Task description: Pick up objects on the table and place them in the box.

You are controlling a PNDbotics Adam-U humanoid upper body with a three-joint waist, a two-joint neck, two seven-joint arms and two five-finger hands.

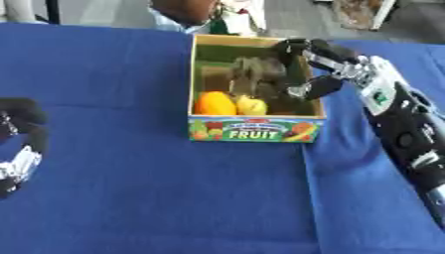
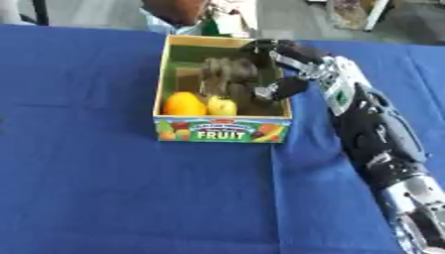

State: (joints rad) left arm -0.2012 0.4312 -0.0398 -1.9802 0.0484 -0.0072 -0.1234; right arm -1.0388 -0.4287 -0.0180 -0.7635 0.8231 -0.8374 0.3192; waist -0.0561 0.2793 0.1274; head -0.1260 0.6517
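- The box (image 1: 257, 128) stands mid-table on the blue cloth (image 1: 130, 188); an orange (image 1: 214, 104) and a yellow fruit (image 1: 251, 105) lie inside, at the front.
- They look light, stiff and smooth, best taken around the middle.
- The right hand (image 1: 306, 67) hangs over the box, fingers spread; whether it holds something, I cannot tell.
- The left hand (image 1: 19, 149) hovers at the left edge, curled and holding nothing.

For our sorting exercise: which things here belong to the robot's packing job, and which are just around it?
Part of the job:
fruit box
orange fruit
yellow fruit
right hand, reaching into the box

Just around:
blue tablecloth
left hand, idle at the left edge
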